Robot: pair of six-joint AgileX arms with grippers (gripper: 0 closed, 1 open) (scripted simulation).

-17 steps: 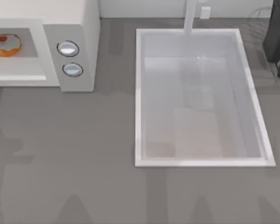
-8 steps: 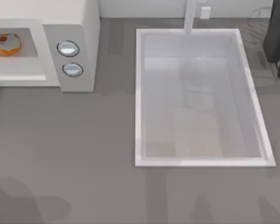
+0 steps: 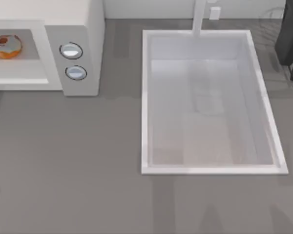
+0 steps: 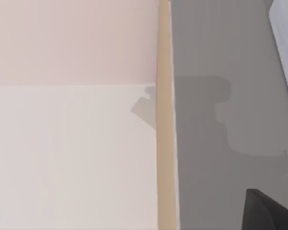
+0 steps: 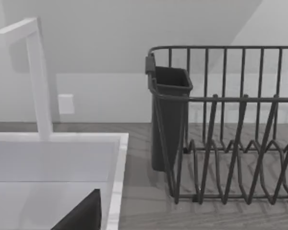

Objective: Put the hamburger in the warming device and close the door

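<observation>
The warming device [image 3: 90, 29] is a white box at the table's back left, with two silver-rimmed dials [image 3: 71, 50] on its panel. Its grey inside lies open to the top view. On that grey floor rests the hamburger [image 3: 7, 46], an orange and white lump with a reddish-brown patch. The door is open, its white frame showing at the top right of the left wrist view. A dark piece of my left gripper [image 4: 271, 213] juts into a corner of the left wrist view, over grey tabletop beside a tan edge strip [image 4: 164, 143]. Part of my right gripper [image 5: 81, 215] shows dark over the sink.
A wide white sink basin [image 3: 145, 97] fills the table's right half, with a white tap [image 3: 198, 19] at its back rim. A dark wire dish rack [image 5: 230, 143] with a dark cup holder [image 5: 169, 115] stands at the back right. Grey tabletop spreads along the front.
The arm shadows at the table's front left have slid away towards the left edge. The hamburger and the warming device have not moved.
</observation>
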